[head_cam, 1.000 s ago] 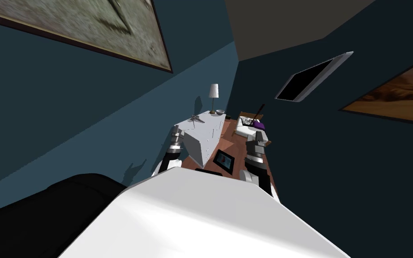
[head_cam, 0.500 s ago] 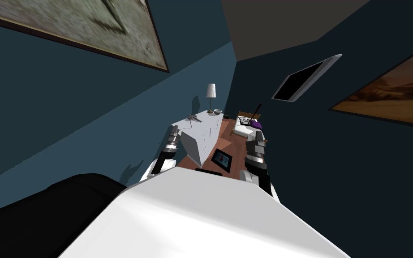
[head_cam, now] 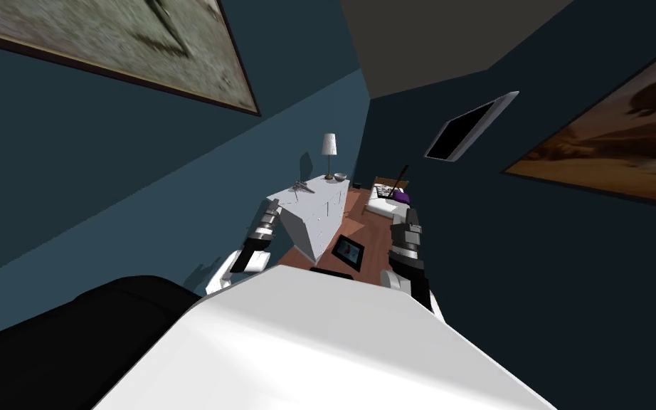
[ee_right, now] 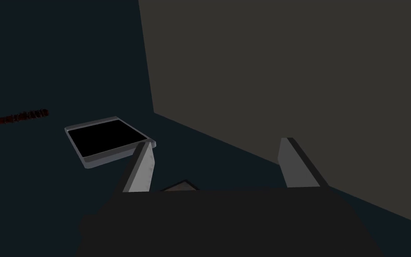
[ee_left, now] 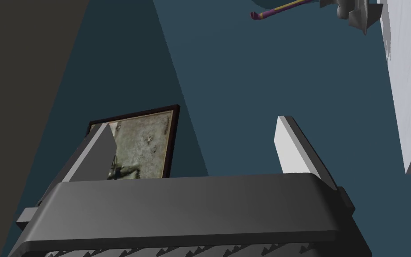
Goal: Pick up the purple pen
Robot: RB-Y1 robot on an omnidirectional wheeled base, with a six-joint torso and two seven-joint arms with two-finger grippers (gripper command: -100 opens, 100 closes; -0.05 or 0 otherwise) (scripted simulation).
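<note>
The purple pen, with a yellow stripe along it, sticks out past the top edge of a white dresser, beside a small grey model. My left gripper is open and empty, below the pen and well short of it, next to the dresser's side. From the head camera the left gripper sits at the dresser's left flank, with the grey model on top. My right gripper is open and empty, raised on the right.
A lamp and a bowl stand at the dresser's far end. A bed with a purple pillow lies beyond, and a dark framed panel lies on the wooden floor. Blue walls close in on both sides.
The whole head view has slid left, so my own view has turned. My left arm has swung outward and further along the dresser's left side. The right arm has kept its pose.
</note>
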